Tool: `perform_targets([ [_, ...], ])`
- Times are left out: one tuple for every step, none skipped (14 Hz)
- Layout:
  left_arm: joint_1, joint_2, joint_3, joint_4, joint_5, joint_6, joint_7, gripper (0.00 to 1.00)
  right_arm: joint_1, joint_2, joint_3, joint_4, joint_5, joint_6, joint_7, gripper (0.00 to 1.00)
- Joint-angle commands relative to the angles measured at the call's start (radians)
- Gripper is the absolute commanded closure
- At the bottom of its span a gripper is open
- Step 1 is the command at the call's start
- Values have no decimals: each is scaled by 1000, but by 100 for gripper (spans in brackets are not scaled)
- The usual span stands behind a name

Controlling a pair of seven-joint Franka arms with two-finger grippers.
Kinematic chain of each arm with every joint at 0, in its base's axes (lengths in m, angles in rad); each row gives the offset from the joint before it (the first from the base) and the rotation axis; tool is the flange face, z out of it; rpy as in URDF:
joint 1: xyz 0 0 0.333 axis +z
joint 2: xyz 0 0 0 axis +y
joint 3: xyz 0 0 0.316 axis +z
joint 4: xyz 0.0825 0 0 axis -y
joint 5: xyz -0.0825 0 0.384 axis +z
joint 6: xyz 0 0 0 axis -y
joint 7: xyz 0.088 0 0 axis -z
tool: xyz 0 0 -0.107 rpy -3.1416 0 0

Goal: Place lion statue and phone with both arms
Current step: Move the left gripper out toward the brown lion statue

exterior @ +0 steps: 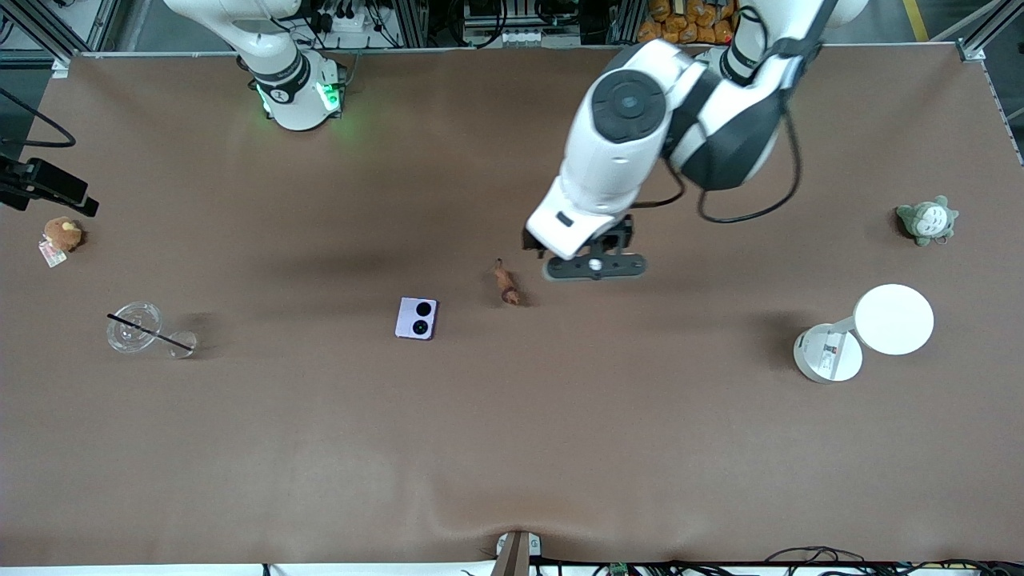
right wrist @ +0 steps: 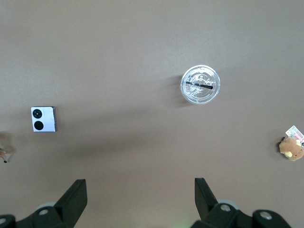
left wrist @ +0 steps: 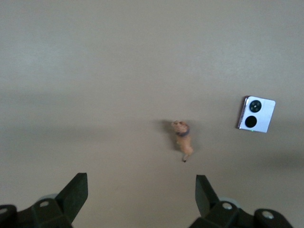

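Note:
The lion statue [exterior: 506, 286], a tiny reddish-brown figurine, lies on the brown table near its middle. It also shows in the left wrist view [left wrist: 183, 140]. The lilac phone [exterior: 417, 318] lies flat beside it, toward the right arm's end, camera circles up, and shows in both wrist views [left wrist: 256, 114] [right wrist: 43, 118]. My left gripper [exterior: 596, 266] hangs open and empty over the table beside the lion, toward the left arm's end; its open jaws [left wrist: 140, 190] frame bare table. My right gripper [right wrist: 140, 192] is open and empty, high over the table; that arm waits near its base.
A clear cup with a black straw [exterior: 134, 326] [right wrist: 200, 84] and a round brown plush with a tag [exterior: 62, 234] [right wrist: 291, 146] sit toward the right arm's end. A grey-green plush [exterior: 926, 220] and a white round stand [exterior: 868, 332] sit toward the left arm's end.

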Motion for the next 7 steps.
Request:
perform_targets([
  [-61,75,10,41,-8,43,-60,0,-12,-3,10,11,-11,-11,3,0],
  [-82,98,12,40,-6,57,-89,0,-12,-3,10,12,-11,-11,3,0],
  [-97,126,15,40,-3,85,-122,0,-13,-5,9,12,-12,-11,3,0],
  [-113,149,14,40,-3,124,-146,0,-15,-5,9,18,-12,-11,3,0],
  [-127,172,15,40,-2,154,-169,0,-21,-5,9,27,-12,-11,3,0],
  [-136,193,17,38,0,178,-192,0,-33,-5,9,30,-9,-11,1,0],
  [-144,215,17,37,7,194,-214,0,-36,-5,9,30,-9,-13,-2,0],
])
